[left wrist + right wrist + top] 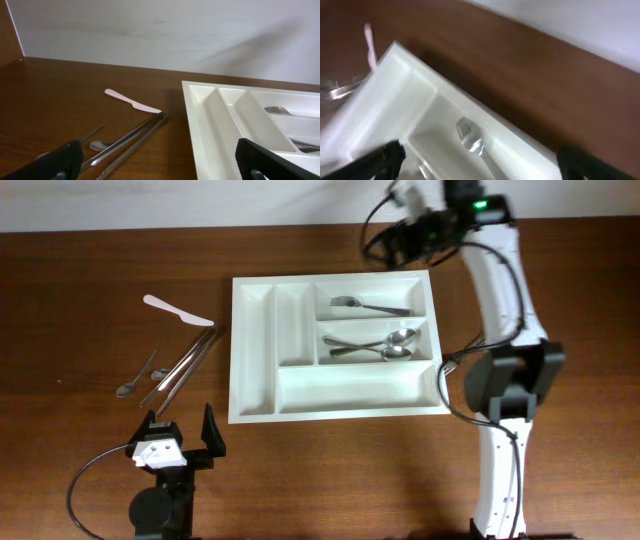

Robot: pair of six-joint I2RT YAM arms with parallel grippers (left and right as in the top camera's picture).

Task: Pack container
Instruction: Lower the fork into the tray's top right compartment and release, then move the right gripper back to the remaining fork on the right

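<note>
So, the tray (350,388) sat mid-table with one utensil (365,306) and two spoons (400,337) inside. One knife (178,310), one tongs (185,362) and two small pieces (127,389) lay toward the table's left edge. Left gripper (181,418) and right gripper (480,162) both gaped wide, empty.

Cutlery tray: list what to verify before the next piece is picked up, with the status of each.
1. Left gripper open and empty: ok.
2. Right gripper open, holding nothing: ok.
3. Container flat on the table, narrow slots free: ok.
4. Two spoons lying fully inside their compartment: ok.
5. White knife, tongs and small spoon packed: not ok, they lie on the table left of the container.
6. Tongs fit a slot: cannot tell.
</note>
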